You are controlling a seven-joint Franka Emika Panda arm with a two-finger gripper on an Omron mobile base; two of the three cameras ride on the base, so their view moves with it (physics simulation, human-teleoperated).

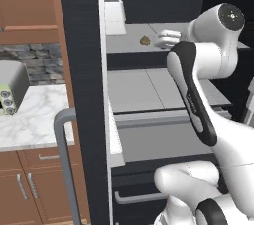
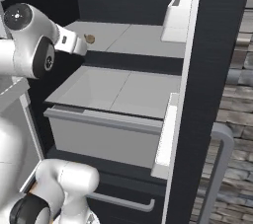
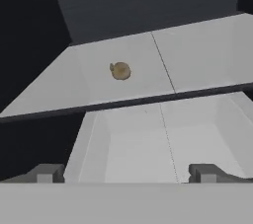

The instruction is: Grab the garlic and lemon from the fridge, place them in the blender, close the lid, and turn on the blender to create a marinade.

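Note:
The fridge [image 1: 82, 70] stands open with its dark door swung out. On its upper light grey shelf [image 2: 133, 38] lies the garlic [image 1: 145, 40], a small tan-brown bulb [image 2: 89, 37]. My gripper [image 1: 166, 38] hangs just in front of that shelf's edge, a short way from the bulb, open with nothing between its fingers. In the hand view the garlic [image 3: 120, 70] sits ahead and above my gripper [image 3: 127, 173], slightly left of centre. The lemon, the blender and the lid are out of view.
Below the shelf a closed grey drawer [image 2: 108, 129] sits under a lower shelf. A white door bin [image 2: 178, 16] hangs on the door's inner side, whose grey bar handle [image 1: 64, 159] faces outward. A marble counter [image 1: 34, 115] with a grey appliance [image 1: 10, 92] lies left.

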